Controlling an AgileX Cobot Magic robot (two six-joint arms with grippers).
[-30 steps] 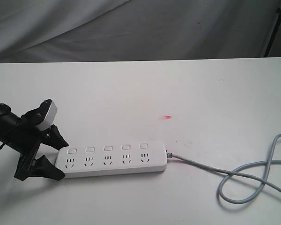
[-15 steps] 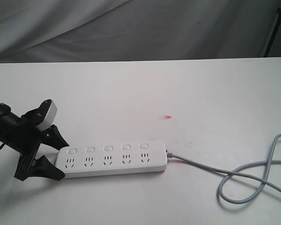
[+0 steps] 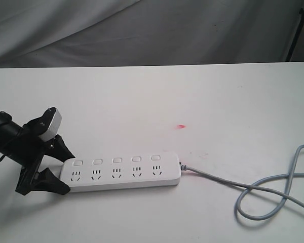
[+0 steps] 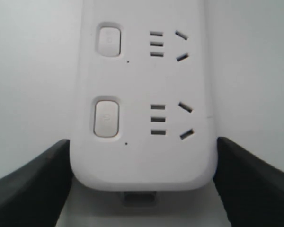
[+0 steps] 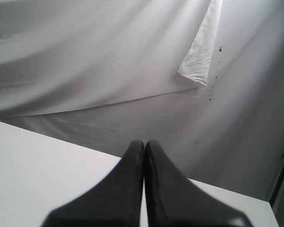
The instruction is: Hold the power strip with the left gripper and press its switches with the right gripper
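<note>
The white power strip (image 3: 121, 173) lies flat near the table's front, its grey cord (image 3: 263, 190) looping off to the right. A row of five switches (image 3: 116, 160) runs above its sockets. My left gripper (image 3: 68, 173) straddles the strip's left end, one black finger against each long side. In the left wrist view the strip (image 4: 142, 94) fills the space between the fingers (image 4: 33, 184), which touch its edges, and two switches (image 4: 106, 118) show. My right gripper (image 5: 145, 144) is shut and empty, raised above the table and facing the backdrop; the exterior view does not show it.
The white table (image 3: 142, 101) carries a small red spot (image 3: 181, 126) behind the strip. Grey cloth (image 3: 142, 30) hangs behind the far edge. A black stand pole (image 3: 295, 30) rises at the back right.
</note>
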